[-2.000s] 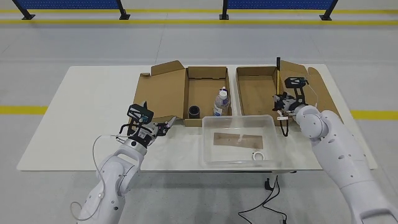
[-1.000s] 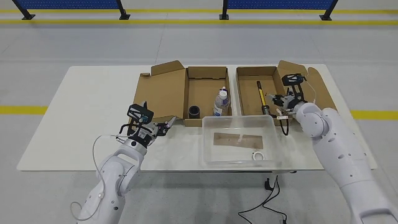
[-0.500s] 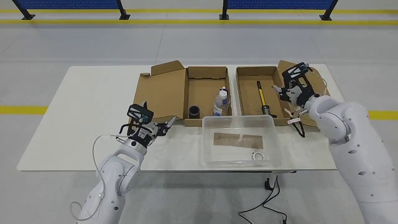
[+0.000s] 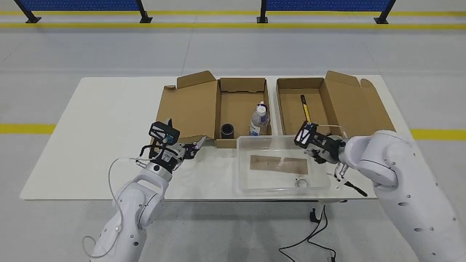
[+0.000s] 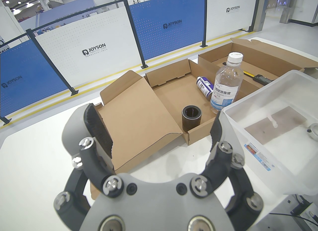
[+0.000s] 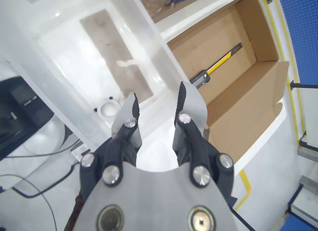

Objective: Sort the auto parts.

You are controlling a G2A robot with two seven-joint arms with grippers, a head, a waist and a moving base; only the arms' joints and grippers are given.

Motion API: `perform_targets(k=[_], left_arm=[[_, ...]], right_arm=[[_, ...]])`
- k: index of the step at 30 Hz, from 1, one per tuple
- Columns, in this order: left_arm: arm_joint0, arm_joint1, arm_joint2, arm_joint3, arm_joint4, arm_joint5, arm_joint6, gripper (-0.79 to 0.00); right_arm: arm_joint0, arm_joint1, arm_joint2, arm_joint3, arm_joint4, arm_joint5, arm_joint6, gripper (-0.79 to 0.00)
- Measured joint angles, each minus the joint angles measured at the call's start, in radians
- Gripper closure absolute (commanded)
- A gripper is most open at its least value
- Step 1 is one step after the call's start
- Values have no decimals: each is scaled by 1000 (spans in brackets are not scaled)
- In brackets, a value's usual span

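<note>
Caliper (image 4: pixel 303 108) lies in the right cardboard box (image 4: pixel 291 120) in the top view, and the right gripper (image 4: pixel 304 138) hovers at the far rim of the clear bin (image 4: pixel 280 137). In the left wrist view, the left gripper (image 5: pixel 154 127) gapes wide and empty, facing a black sleeve (image 5: pixel 191 117), a bottle (image 5: pixel 226 83) and a spray can (image 5: pixel 204 86) in the left cardboard box (image 5: pixel 171 93). In the right wrist view, the jaws stand partly apart, holding nothing, near a white ring (image 6: pixel 108 108) in the bin.

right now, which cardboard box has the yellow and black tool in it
The box nearer the right claw; the tool lies alone in it. The other box holds a bottle, can and black cylinder.
</note>
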Motion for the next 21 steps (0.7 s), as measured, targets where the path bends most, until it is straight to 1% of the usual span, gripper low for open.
perform_targets(k=[1, 3, 4, 6, 7, 9, 14, 16, 21], left_arm=[[0, 0, 0, 0, 0, 0, 0, -785], [0, 0, 0, 0, 0, 0, 0, -785], [0, 0, 0, 0, 0, 0, 0, -785], [0, 0, 0, 0, 0, 0, 0, -785], [0, 0, 0, 0, 0, 0, 0, -785], [0, 0, 0, 0, 0, 0, 0, -785], [0, 0, 0, 0, 0, 0, 0, -785], [0, 0, 0, 0, 0, 0, 0, -785], [0, 0, 0, 0, 0, 0, 0, -785]], right_arm=[[7, 0, -11, 4, 9, 7, 22, -320], [23, 1, -45, 22, 19, 24, 44, -360], [32, 3, -62, 31, 20, 29, 47, -357], [54, 7, -101, 51, 29, 33, 51, -326], [63, 10, -118, 58, 31, 36, 54, -336], [84, 16, -159, 75, 38, 43, 61, -311], [138, 35, -254, 124, 80, 48, 66, -305], [156, 42, -286, 138, 87, 48, 66, -339], [195, 59, -359, 185, 125, 44, 62, -326]])
